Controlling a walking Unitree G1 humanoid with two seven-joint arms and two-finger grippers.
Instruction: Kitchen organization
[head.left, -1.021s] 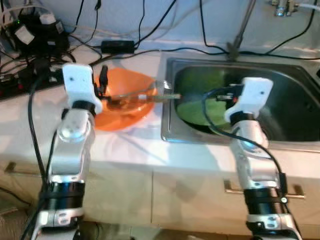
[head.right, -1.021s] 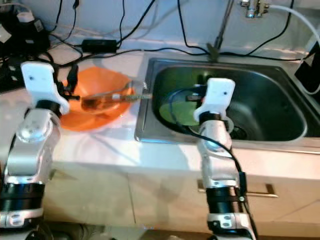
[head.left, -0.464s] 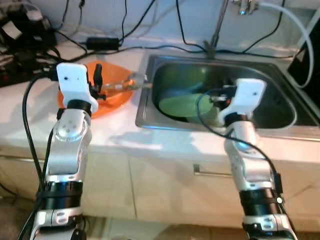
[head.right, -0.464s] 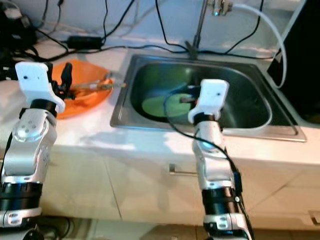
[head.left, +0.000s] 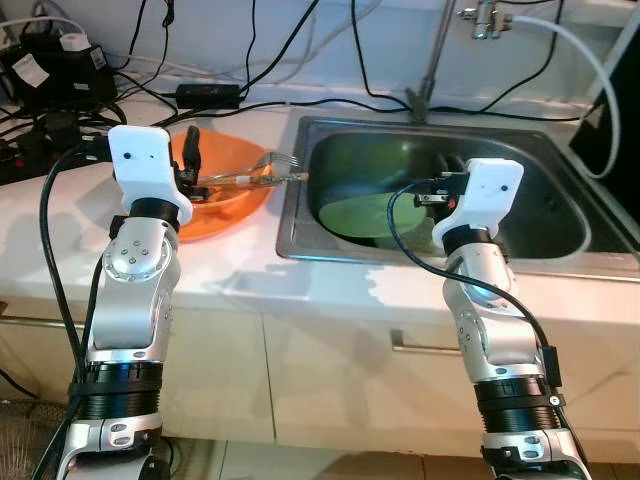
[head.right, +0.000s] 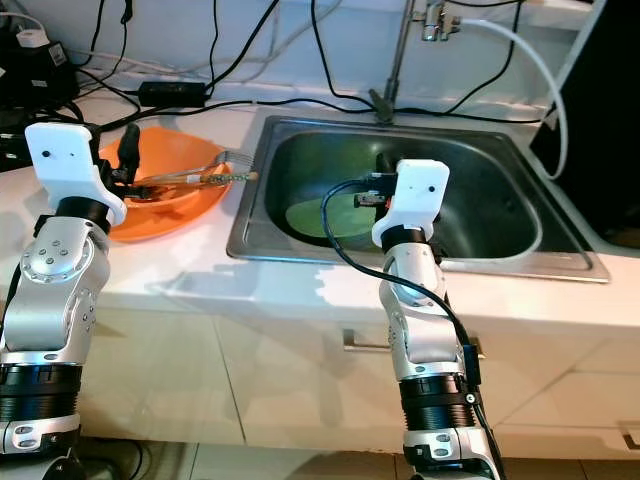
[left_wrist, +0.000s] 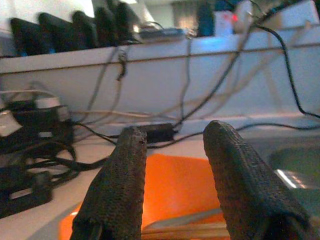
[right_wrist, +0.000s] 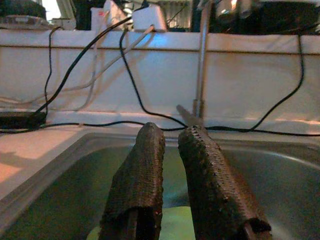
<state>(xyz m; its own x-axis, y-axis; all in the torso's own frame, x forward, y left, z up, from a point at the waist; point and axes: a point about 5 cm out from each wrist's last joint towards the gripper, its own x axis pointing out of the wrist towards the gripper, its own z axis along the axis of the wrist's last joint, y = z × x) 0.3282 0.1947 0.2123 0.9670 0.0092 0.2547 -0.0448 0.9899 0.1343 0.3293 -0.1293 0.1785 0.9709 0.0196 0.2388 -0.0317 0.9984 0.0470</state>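
Your left gripper (left_wrist: 172, 190) is over the orange bowl (head.left: 222, 190), fingers apart, nothing between them. A fork (head.left: 255, 174) lies across the bowl rim, tines toward the sink (head.left: 560, 262); bowl contents hard to make out. Your right gripper (right_wrist: 170, 185) is above the sink, fingers nearly together w/ a thin gap, empty. A green plate (head.left: 365, 215) sits in the basin, partly hidden by the right arm. White counter (head.left: 250, 285), cables (head.left: 300, 35) along the back wall, tap (head.left: 480, 15) cut off at top. No readable labels.
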